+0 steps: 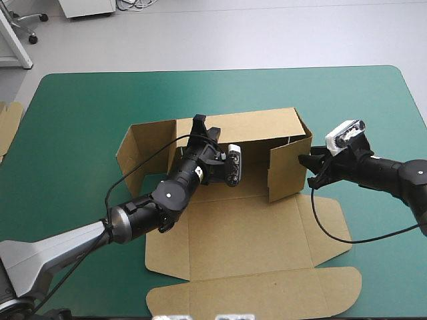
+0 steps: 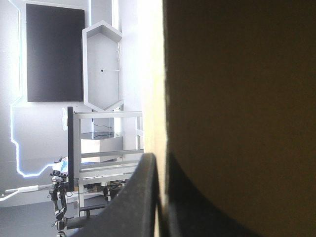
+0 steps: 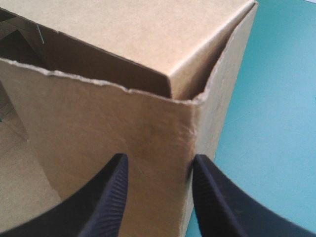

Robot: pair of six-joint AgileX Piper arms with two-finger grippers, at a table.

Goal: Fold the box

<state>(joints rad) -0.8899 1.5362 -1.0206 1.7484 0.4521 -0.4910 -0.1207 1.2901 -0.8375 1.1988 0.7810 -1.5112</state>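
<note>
Nearest the robot, on the teal-green tabletop (image 1: 80,133), lid (image 1: 267,290) of the brown box (image 1: 247,227) flat, flaps spread. Farther in, base panel (image 1: 233,207) flat at mid-table, left end effector (image 1: 198,123) reaching across it to the raised back wall (image 1: 260,127); clamped nearly closed on that wall's top edge, board pinched between the black fingers (image 2: 133,202). At the right end, right end effector (image 1: 308,162) up against the standing side wall (image 1: 287,170), fingers (image 3: 111,197) parted to a moderate gap, wall's corner between them, apparently not pinched. Beyond, back wall upright, left side flap (image 1: 143,150) standing loose, angled outward. Step in hand, by the look of it: raising and tucking the walls. Called for next, probably: holding the back wall steady while pressing the side wall square against it, then bringing in the left side flap without letting the board spring flat.
</note>
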